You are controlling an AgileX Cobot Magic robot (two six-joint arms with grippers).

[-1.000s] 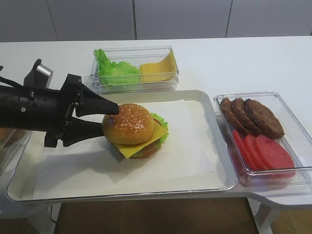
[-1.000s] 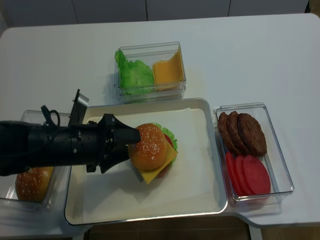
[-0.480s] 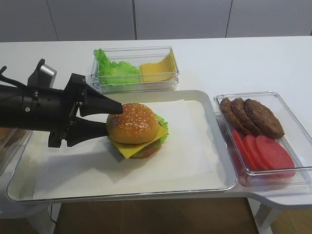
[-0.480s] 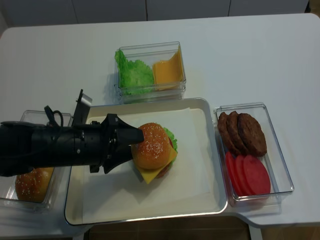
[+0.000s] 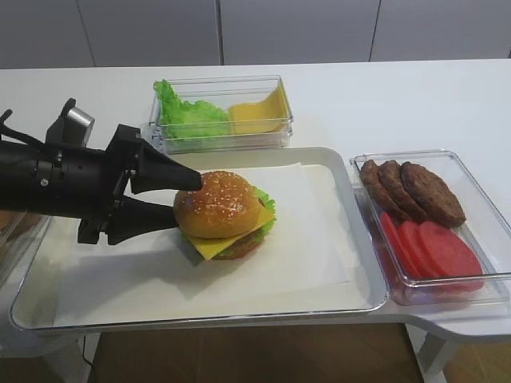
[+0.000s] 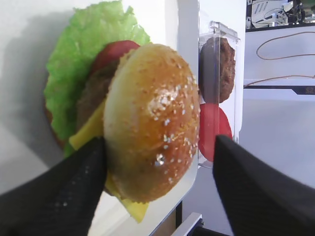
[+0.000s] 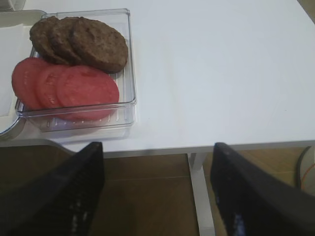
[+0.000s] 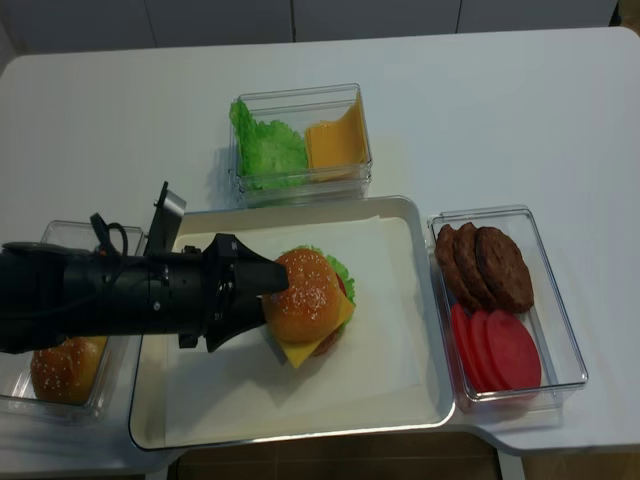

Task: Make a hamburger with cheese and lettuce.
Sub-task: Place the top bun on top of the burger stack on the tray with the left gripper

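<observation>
- My left gripper [image 5: 177, 197] sits at the left edge of the hamburger [image 5: 222, 213], black tapered fingers spread at either side of the bun top; since a second ago the tips have barely moved and spread slightly wider.
- Left wrist view: one finger [image 6: 64, 191] looks to touch the bun's side, the other stands clear of it. Nothing is pinched.
- Hamburger is in the same spot on the white paper liner inside the metal tray [image 8: 425, 300], mid-tray.
- Bun top is glossy, golden, domed, dotted with sesame; the cheese [image 5: 214, 246] is a flat yellow square with a corner poking out at front; the lettuce [image 5: 264, 203] shows as a frilly green rim on the right. A red slice shows under the bun in the wrist view.
- Right gripper [image 7: 157, 196]: dark fingers wide apart, empty, hanging over the table edge near the clear box of patties [image 7: 78, 42] and tomato slices [image 7: 66, 86].
- Far side: a clear tub [image 5: 281, 108] with loose lettuce leaves and orange cheese slices, unchanged.
- Left: a clear bin with a spare bun [image 8: 65, 368].
</observation>
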